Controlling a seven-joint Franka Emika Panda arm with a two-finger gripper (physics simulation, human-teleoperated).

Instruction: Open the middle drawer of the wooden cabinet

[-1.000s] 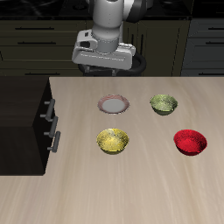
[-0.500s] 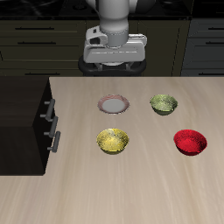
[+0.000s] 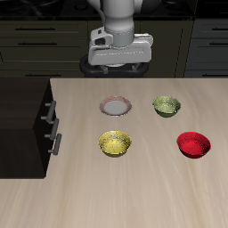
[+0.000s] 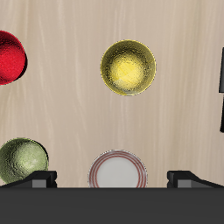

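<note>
- The cabinet (image 3: pixel 22 125) stands at one side of the tabletop (image 3: pixel 134 191), its drawer fronts facing the bowls.
- The middle drawer (image 3: pixel 52 130) sits flush with the front, shut; its silver handle (image 3: pixel 57 142) is the middle one of the three that show, below the top drawer's handle (image 3: pixel 50 111).
- Nearest the cabinet is the yellow bowl (image 3: pixel 115 142) (just beyond the middle handle, well apart from it).
- The pink-rimmed plate (image 3: pixel 117 107) lies farther back than the yellow bowl.
- The green bowl (image 3: pixel 166 106) and the red bowl (image 3: pixel 194 143) lie farther from the cabinet still, green behind red.
- The pincer (image 4: pixel 112 178) hangs high over the tabletop's back edge, far from the cabinet, spread wide and holding nothing; its fingers (image 4: pixel 35 179) flank the plate in the wrist view.
</note>
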